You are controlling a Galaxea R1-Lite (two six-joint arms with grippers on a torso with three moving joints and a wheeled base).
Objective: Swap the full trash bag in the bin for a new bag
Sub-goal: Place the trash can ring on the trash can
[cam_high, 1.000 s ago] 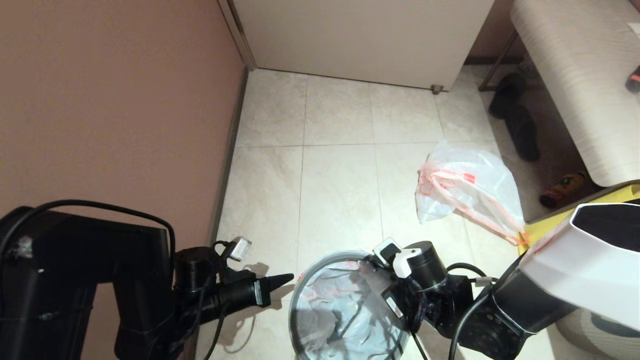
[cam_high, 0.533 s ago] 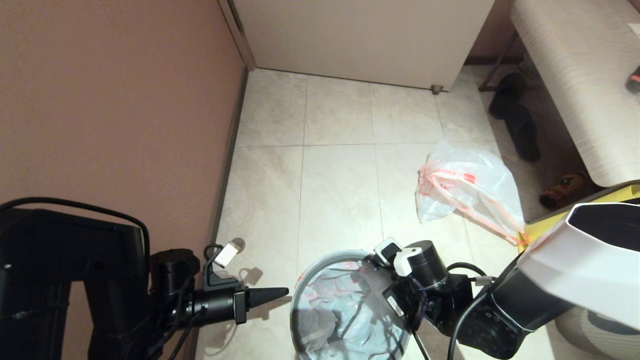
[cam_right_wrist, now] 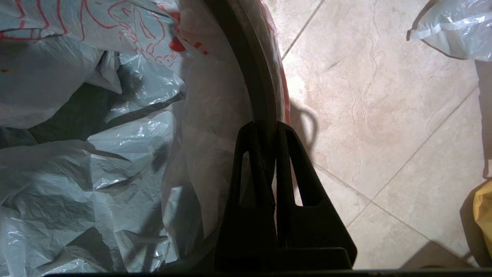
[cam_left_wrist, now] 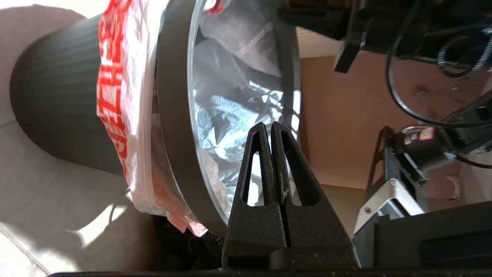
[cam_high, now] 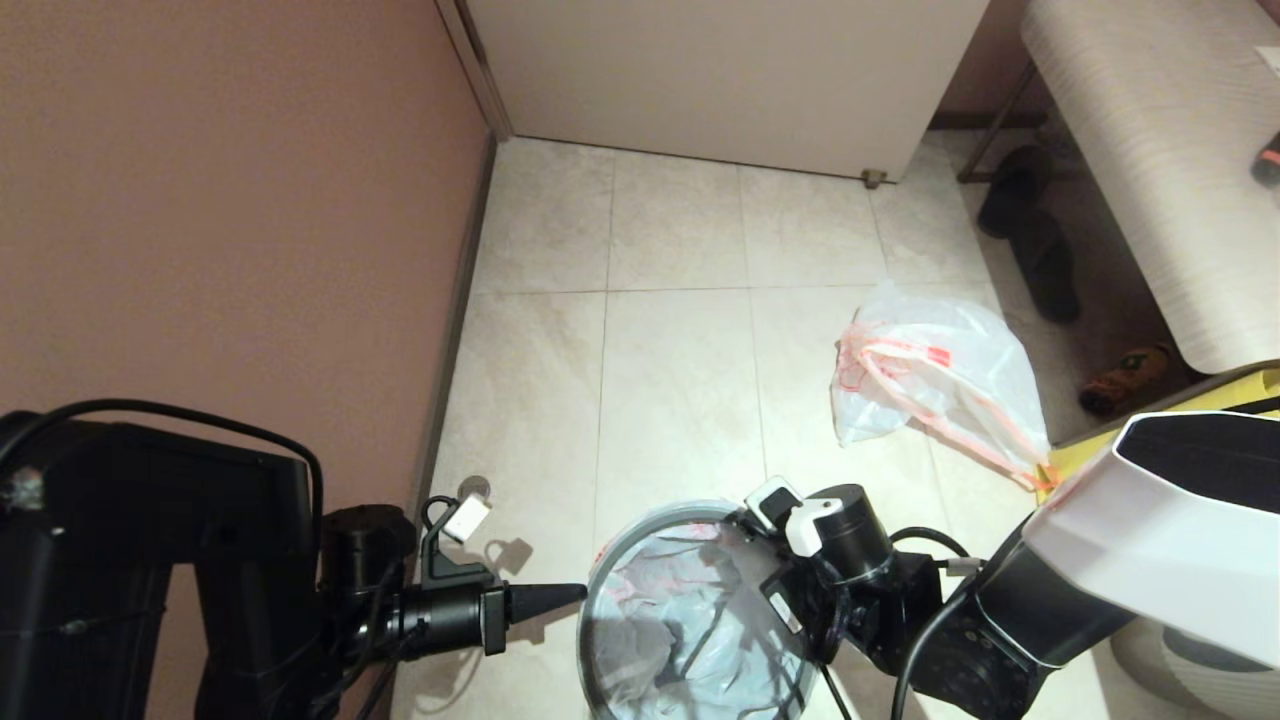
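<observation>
Beige tiled floor (cam_high: pixel 680 330) meets a pinkish-brown wall (cam_high: pixel 220 200) on the left; a white door (cam_high: pixel 720 70) closes the far end, a pale bench (cam_high: pixel 1170 160) stands right of the door.

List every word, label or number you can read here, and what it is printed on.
None can be read.
Red print on the new bag's hem, folded over the bin: too distorted.
Red line print on the bag inside: a drawing, no words.
Small label on the right arm's hardware: too blurred.
</observation>
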